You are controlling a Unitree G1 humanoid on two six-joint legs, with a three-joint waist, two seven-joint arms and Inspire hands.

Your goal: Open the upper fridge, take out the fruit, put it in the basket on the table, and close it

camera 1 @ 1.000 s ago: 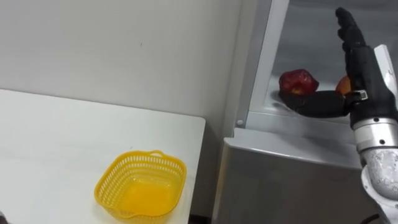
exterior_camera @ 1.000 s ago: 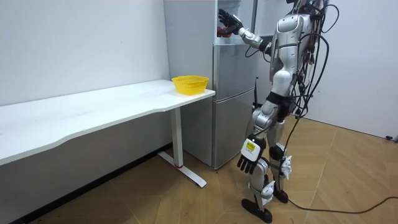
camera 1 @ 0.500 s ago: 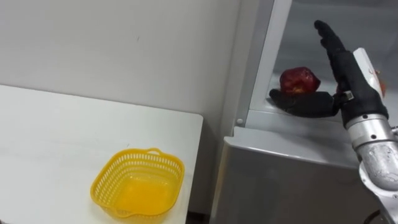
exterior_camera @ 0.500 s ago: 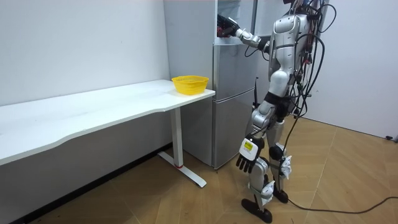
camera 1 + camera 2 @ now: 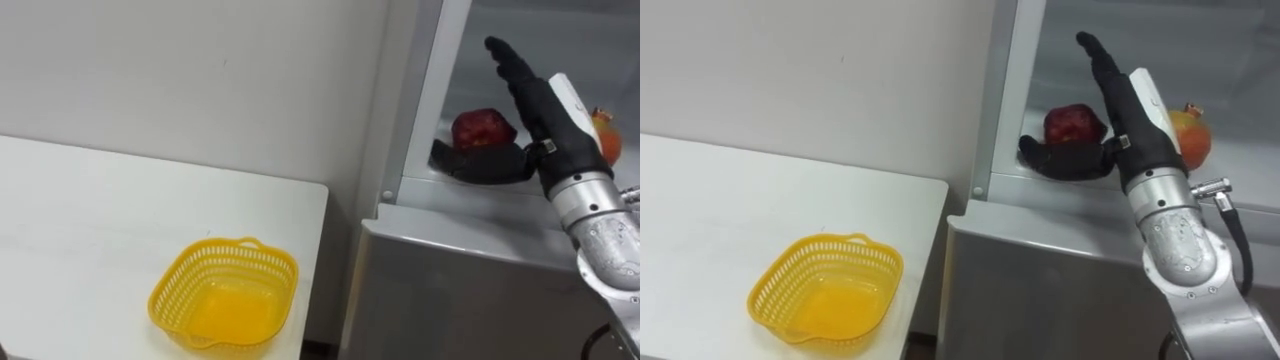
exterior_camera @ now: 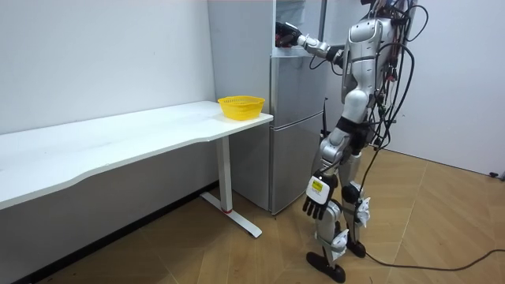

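Observation:
A dark red fruit sits on the shelf of the open upper fridge compartment, with an orange-red fruit to its right. My right hand is inside the compartment between the two fruits. It is open, with its fingers straight and pointing up past the red fruit, and its thumb stretches left along the shelf just in front of that fruit. It holds nothing. In the room view my left hand hangs open by my thigh as I stand facing the fridge.
An empty yellow plastic basket stands at the right end of the white table, close to its edge and left of the fridge. The closed lower fridge door is below my right arm. A bare wall runs behind the table.
My right hand has shifted left and leaned toward the red fruit, with the thumb now in front of it. The orange-red fruit has come out from behind the hand.

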